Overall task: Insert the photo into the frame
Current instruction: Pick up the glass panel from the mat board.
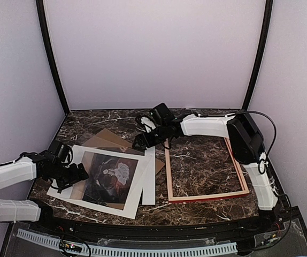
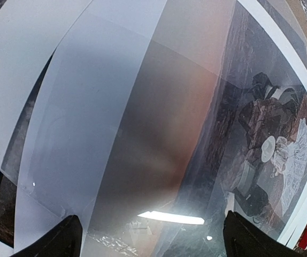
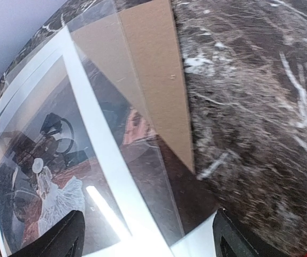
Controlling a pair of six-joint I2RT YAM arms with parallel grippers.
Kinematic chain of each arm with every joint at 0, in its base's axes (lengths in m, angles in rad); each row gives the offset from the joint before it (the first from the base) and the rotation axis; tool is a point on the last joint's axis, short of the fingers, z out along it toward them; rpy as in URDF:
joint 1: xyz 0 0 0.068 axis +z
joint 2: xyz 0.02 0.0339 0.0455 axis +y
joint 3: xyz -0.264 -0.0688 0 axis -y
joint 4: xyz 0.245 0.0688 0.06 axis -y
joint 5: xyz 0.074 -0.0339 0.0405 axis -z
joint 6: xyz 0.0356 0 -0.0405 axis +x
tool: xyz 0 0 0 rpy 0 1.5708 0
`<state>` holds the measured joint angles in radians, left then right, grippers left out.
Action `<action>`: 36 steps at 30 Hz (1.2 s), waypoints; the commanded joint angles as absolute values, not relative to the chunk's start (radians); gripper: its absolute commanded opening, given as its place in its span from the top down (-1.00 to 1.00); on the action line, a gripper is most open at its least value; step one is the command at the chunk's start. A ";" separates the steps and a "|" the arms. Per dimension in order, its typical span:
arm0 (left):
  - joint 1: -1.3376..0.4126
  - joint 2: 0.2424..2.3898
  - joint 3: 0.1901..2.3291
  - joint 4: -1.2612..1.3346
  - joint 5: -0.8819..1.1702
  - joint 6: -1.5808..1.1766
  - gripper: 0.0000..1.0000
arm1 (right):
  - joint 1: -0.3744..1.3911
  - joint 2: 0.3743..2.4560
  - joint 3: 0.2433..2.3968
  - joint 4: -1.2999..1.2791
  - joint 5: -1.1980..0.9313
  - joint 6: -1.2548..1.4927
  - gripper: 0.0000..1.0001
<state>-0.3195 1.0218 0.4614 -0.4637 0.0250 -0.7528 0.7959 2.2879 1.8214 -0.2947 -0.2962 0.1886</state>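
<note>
Two grippers worked the loose stack lying left of the frame (image 1: 207, 196), which sat flat on the marble table (image 1: 89, 120) with bare stone showing through its opening. Nothing had been loaded into it yet.

The photo (image 1: 113, 176) lay picture side up just left of the frame, skewed against its left rail and not touching it as far as the top view showed. A brown backing board (image 1: 108, 138) poked out from under the stack on the side away from the arms. A white mat (image 1: 148, 182) edged out between the photo and the frame. A clear sheet (image 2: 105, 134), probably the glazing, seemed to lie across part of the photo, judging by the glare.

The left gripper (image 1: 73, 172) hung low at the photo's edge farthest from the frame, its fingertips (image 2: 68, 238) spread wide with nothing between them. That placing suited pinning or pushing the sheet toward the frame.

The right gripper (image 1: 142, 142) hovered over the stack's far corner, close to the frame's far left corner. Its fingertips (image 3: 62, 235) were also wide apart and empty. It looked positioned to pick an edge from the layers, and separating the thin photo from the others would likely be the hard part.
</note>
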 commanded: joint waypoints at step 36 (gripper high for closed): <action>-0.325 1.065 0.424 -0.178 0.012 -0.820 -0.76 | 0.850 2.240 1.673 -0.259 -0.359 0.303 -0.19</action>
<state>-0.3202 1.0348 0.3893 -0.2615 0.0242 -0.8494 0.8379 2.3196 1.7630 -0.3046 -0.2993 0.2356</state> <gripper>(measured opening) 0.877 0.613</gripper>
